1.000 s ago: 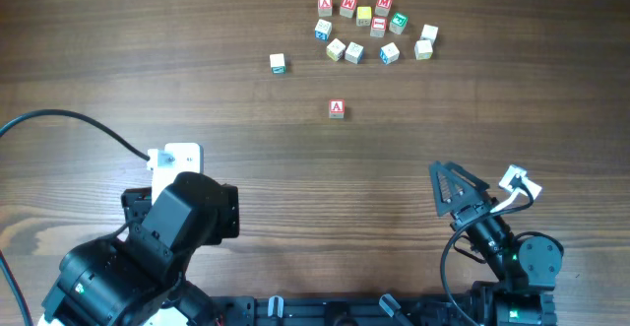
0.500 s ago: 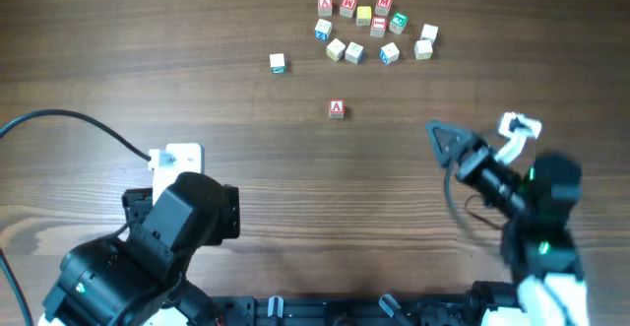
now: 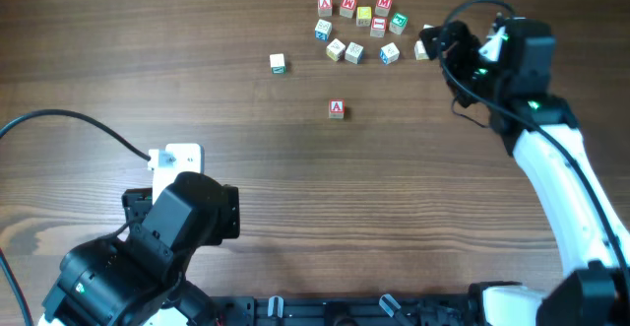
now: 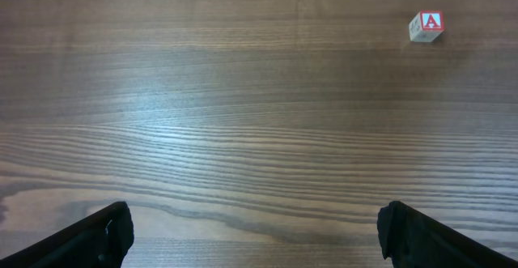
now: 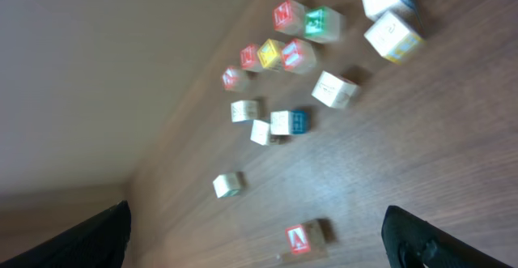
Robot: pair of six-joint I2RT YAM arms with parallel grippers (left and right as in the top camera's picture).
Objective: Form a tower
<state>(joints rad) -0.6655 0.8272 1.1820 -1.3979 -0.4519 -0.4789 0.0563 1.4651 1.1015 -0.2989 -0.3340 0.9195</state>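
No tower is in view: every cube I see lies single on the table. Several pale letter cubes (image 3: 359,29) are scattered in a loose cluster at the far side. One red "A" cube (image 3: 337,109) sits alone nearer the middle, and shows too as the red "A" cube (image 4: 426,27) and the red "A" cube (image 5: 306,236). My right gripper (image 3: 433,40) hovers open at the cluster's right end, holding nothing. Its wrist view looks slantwise over the cluster (image 5: 307,49), with the right gripper (image 5: 263,244) wide apart. My left gripper (image 4: 255,236) stands open over bare wood.
A lone green-marked cube (image 3: 278,63) lies left of the cluster. The left arm (image 3: 167,237) is folded at the front left, with a black cable (image 3: 79,119) running off to the left edge. The right arm (image 3: 551,168) stretches along the right side.
The right arm has swung from the front right up to the far side, to the cluster's right end. The left arm and all cubes have stayed put.
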